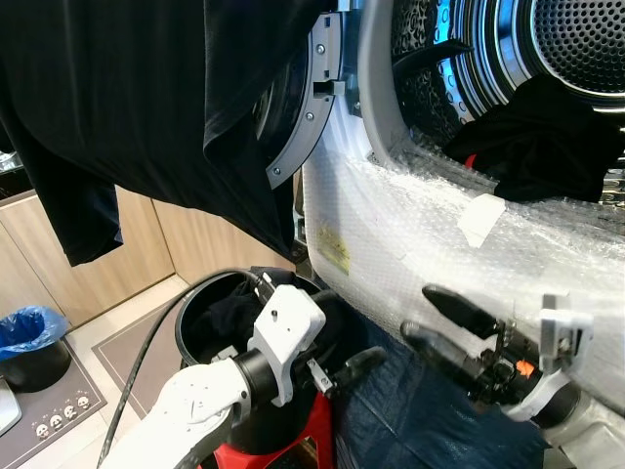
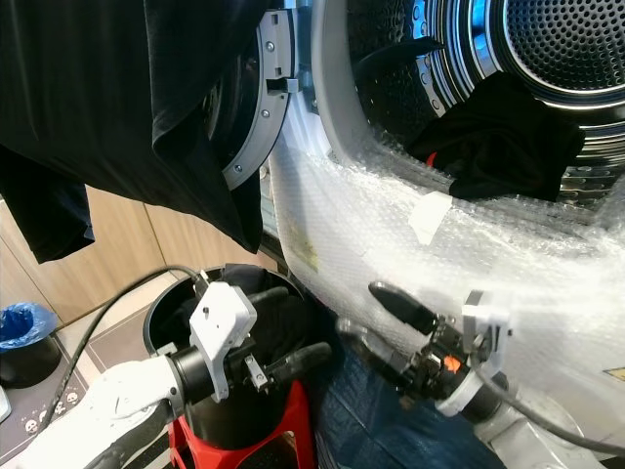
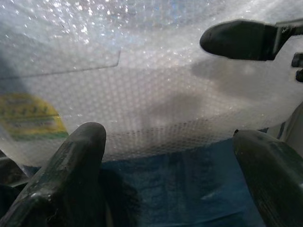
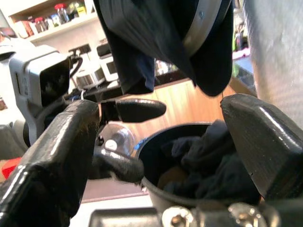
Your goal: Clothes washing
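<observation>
The washer (image 1: 430, 210) is standing with its door (image 1: 311, 98) open, and its front is wrapped in bubble wrap (image 1: 508, 254). A black cloth (image 1: 547, 137) is lying at the mouth of the drum (image 1: 576, 49). Another black garment (image 1: 127, 107) is hanging over the door. The left hand (image 1: 337, 371) is hovering with its fingers wide, holding nothing, beside a black bucket (image 1: 200, 322) that is standing on a red stool (image 2: 293, 430) and holding dark clothes (image 4: 208, 161). The right hand (image 1: 439, 322) is also wide and empty, just in front of the wrapped washer. A blue fabric (image 1: 410, 420) is lying below both hands.
</observation>
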